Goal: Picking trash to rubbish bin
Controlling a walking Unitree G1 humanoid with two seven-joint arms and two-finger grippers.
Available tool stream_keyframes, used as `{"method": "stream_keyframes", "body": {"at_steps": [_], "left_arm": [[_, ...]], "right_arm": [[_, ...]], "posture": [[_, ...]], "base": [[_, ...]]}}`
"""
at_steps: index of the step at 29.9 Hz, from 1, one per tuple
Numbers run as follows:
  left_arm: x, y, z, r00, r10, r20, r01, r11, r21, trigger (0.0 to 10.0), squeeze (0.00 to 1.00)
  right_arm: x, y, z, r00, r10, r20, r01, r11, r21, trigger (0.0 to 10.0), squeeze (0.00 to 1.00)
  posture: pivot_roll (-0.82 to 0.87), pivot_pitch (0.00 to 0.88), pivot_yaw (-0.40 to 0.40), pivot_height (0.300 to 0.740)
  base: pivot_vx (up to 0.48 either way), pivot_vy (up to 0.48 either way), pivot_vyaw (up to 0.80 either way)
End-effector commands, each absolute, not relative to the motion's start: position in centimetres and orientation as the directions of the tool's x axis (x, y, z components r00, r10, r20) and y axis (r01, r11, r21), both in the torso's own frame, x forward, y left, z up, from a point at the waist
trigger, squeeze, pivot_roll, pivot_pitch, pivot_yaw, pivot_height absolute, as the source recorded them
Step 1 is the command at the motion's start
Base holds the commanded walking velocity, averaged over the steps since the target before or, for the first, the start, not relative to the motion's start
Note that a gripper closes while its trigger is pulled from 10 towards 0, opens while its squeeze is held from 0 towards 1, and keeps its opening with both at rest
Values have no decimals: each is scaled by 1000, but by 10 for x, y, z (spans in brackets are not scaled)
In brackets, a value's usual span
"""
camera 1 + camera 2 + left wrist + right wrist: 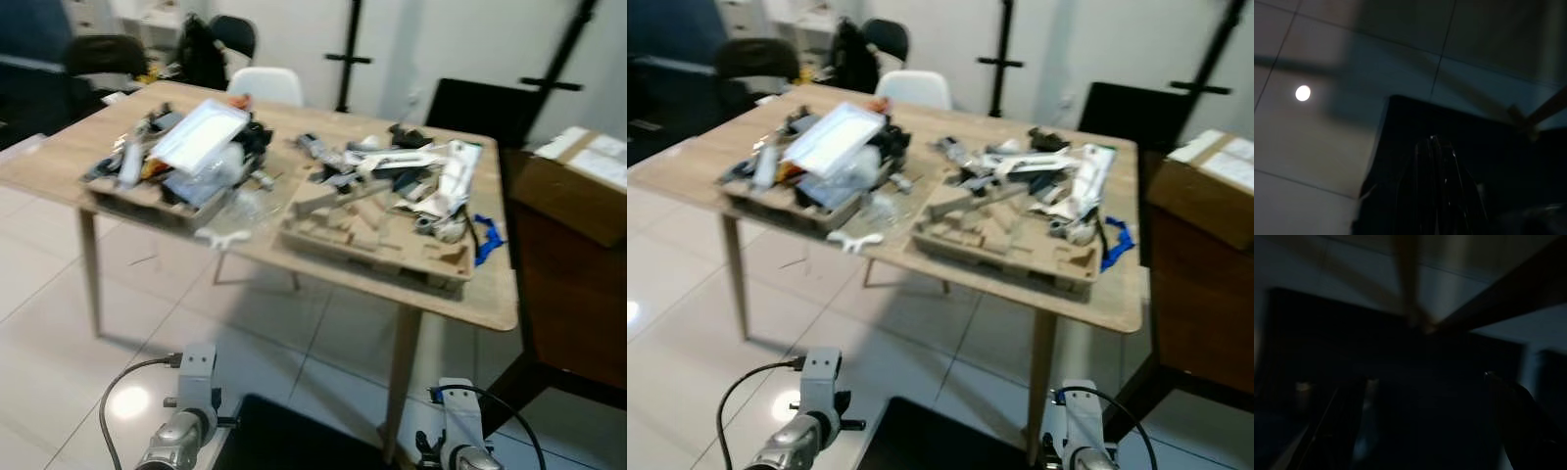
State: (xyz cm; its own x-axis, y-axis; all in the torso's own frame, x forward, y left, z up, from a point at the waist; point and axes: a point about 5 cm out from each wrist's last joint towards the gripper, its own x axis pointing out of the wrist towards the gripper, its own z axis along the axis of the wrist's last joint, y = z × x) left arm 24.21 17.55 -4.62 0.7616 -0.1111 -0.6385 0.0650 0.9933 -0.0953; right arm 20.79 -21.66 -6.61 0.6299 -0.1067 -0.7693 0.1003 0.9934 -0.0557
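Observation:
Trash covers a light wooden table (59, 147) ahead of me. A pulp tray (147, 201) on the left holds wrappers, dark scraps and a white plastic packet (201, 132). A second pulp tray (353, 235) on the right carries papers, white strips and dark bits, with a blue scrap (488, 238) at its edge. A small white piece (223, 236) lies between the trays at the table's front. Both arms hang low in front of the table. The left gripper (1432, 147) points at the floor, fingers pressed together and empty. The right gripper (1427, 421) sits in deep shade, fingers apart.
A black object (294, 436) lies on the tiled floor between my arms. The near table leg (402, 382) stands close to my right arm. A cardboard box (578, 186) rests on a dark wooden table at right. A white chair (266, 85) and black chairs (108, 54) stand behind.

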Motion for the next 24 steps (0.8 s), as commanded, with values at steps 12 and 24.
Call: {"method": "stream_keyframes", "body": {"at_steps": [12, 24], "left_arm": [[232, 172, -54, 714, -153, -683, 127, 988, -88, 10000, 0], [220, 177, -62, 690, -129, -712, 112, 991, -71, 10000, 0]], "right_arm": [[179, -216, -82, 546, -130, -827, 126, 989, -72, 10000, 0], [180, -211, -83, 530, -78, -844, 22, 997, -79, 10000, 0]], "posture": [[-98, 49, 41, 740], [-76, 48, -24, 740]], "base": [[219, 0, -652], [0, 0, 0]]}}
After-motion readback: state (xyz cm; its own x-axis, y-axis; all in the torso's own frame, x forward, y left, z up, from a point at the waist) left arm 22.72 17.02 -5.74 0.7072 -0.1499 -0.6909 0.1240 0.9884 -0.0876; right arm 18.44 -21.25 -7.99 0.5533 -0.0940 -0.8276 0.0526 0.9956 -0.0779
